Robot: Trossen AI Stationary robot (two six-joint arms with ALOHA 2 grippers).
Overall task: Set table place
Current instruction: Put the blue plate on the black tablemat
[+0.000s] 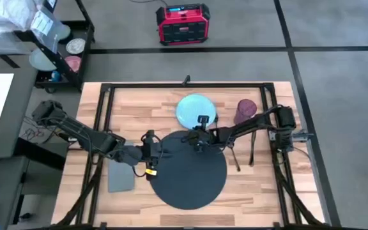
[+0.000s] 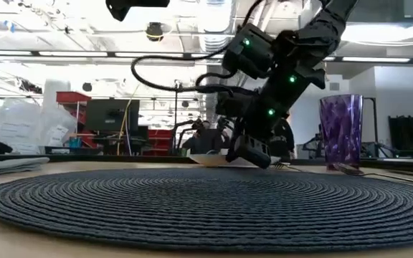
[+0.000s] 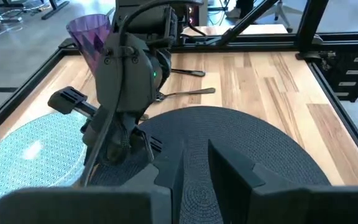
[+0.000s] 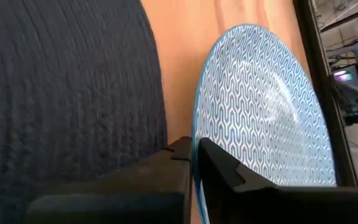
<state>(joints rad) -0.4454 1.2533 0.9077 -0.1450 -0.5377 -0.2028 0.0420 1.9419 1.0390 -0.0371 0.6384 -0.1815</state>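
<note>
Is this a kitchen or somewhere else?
Probably a lab or workshop, not a kitchen: two robot arms work at a framed wooden table, a red equipment box sits on the floor, and shelves stand behind.

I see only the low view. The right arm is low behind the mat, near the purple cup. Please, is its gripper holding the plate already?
Observer: In the right wrist view the right gripper has its fingers on either side of the plate rim.
Operator: Is the plate on the mat?
Observer: No. From above, the plate lies on the table just beyond the mat.
Operator: Where is the left arm?
Observer: The left gripper is at the mat's left edge, beside the napkin.
</note>
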